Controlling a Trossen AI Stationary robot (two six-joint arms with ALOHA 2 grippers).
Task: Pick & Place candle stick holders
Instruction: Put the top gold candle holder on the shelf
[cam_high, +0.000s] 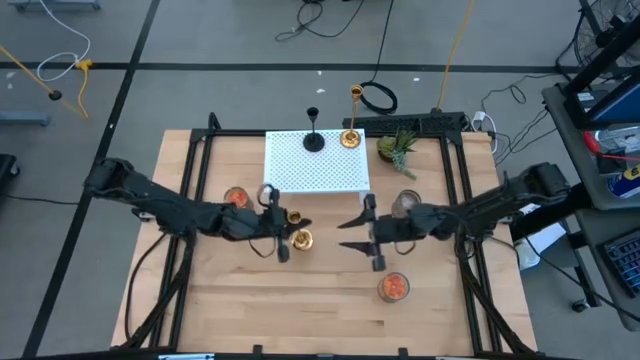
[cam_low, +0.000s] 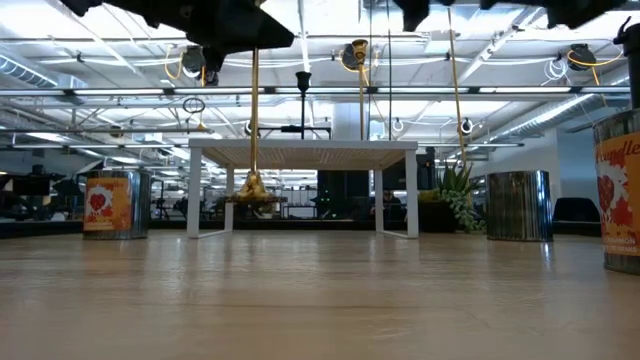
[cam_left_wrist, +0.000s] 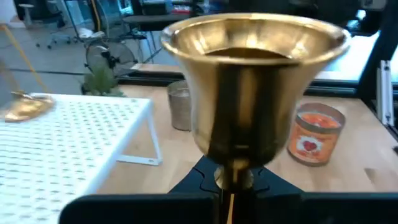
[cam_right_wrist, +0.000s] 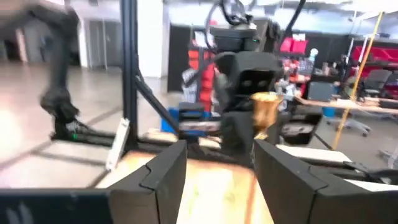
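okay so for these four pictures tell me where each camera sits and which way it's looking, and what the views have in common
High view: overhead, straight down on the table; both arms show, left gripper holding a brass candlestick, right gripper open.
Low view: table-top height, level across the wood toward the white rack; arms enter from above.
Left wrist view: on the left arm, facing the brass candlestick's cup; its own jaws show below.
Right wrist view: on the right arm, its fingers apart, facing the left gripper.
Shared: every view shows that brass candlestick.

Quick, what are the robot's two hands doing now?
Left hand: shut on a brass candlestick.
Right hand: open, holding nothing.
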